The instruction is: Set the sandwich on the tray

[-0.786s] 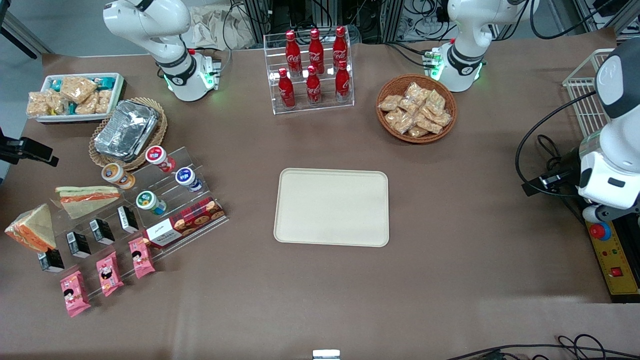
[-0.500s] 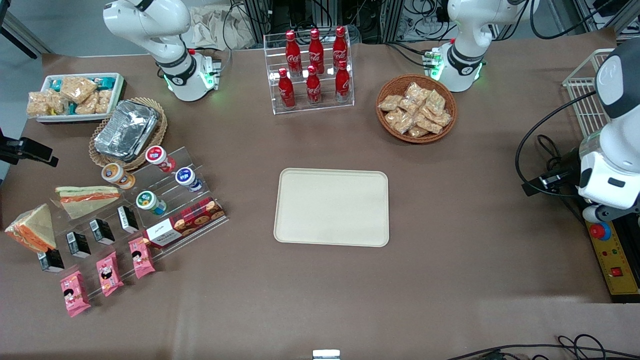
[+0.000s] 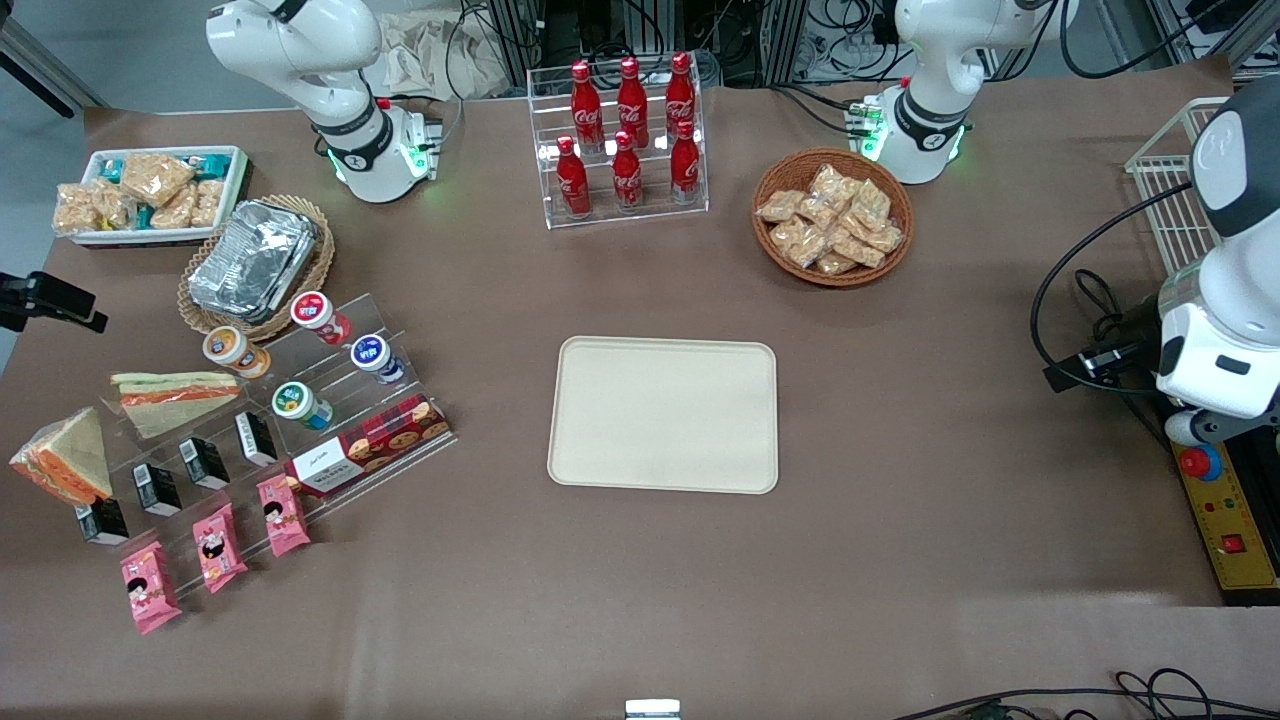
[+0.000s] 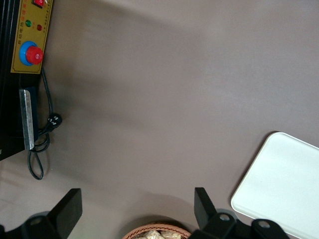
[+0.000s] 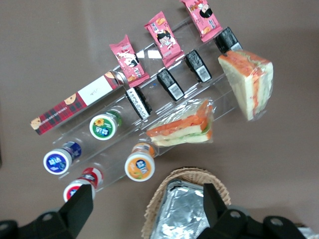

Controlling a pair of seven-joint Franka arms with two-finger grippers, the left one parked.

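Note:
The sandwich [image 3: 62, 458] is a small clear-wrapped wedge with tan bread and red-orange layers. It stands on the table at the working arm's end, beside the acrylic snack rack; it also shows in the right wrist view [image 5: 247, 82]. The cream tray [image 3: 662, 414] lies bare in the middle of the table and also shows in the left wrist view [image 4: 284, 184]. My gripper [image 5: 146, 206] is open and empty, high above the foil-filled basket [image 5: 187, 209], apart from the sandwich. In the front view only a black part of the working arm [image 3: 45, 300] shows at the edge.
A longer, flatter wrapped sandwich [image 3: 175, 395] lies on the acrylic rack [image 3: 330, 400] with small cups, black packs, pink snack packs and a cookie box. A white bin of snacks [image 3: 150, 195], a cola bottle stand [image 3: 625, 140] and a wicker basket of snack packs [image 3: 832, 218] stand farther from the camera.
The black part of the working arm at the front view's edge has shifted slightly outward. Nothing on the table has moved.

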